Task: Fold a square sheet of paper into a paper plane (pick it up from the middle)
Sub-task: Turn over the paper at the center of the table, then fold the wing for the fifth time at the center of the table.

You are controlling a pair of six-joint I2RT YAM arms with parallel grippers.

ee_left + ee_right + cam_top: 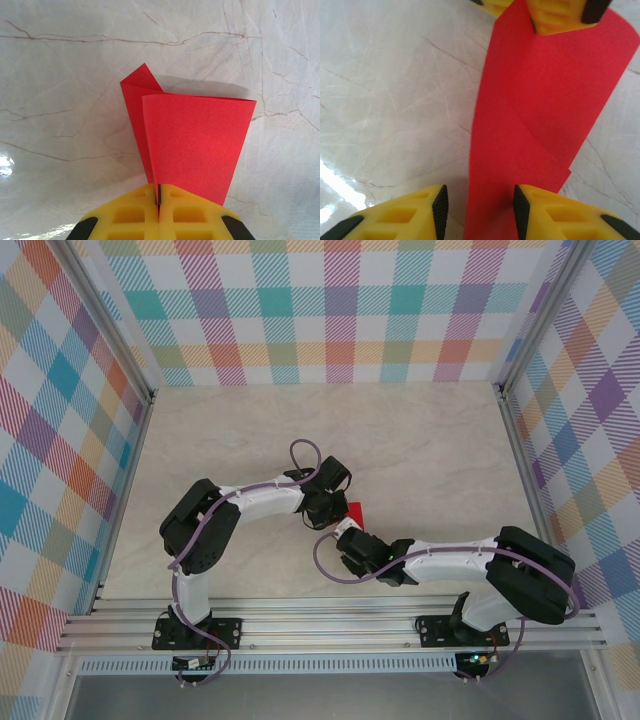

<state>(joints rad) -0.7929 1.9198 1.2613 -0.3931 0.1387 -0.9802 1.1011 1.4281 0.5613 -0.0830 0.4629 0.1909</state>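
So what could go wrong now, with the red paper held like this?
1. The left gripper pinches the paper plane only at its fold; a pull may slip or tear it.
2. The right gripper has its jaws open around the paper; closing here could crease it crooked.

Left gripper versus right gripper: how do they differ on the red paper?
The left gripper is shut, pinching the paper plane; the right gripper stands open, paper between its fingers unclamped. The left gripper holds the paper at its fold, the right gripper straddles one end. Both have yellow fingers.
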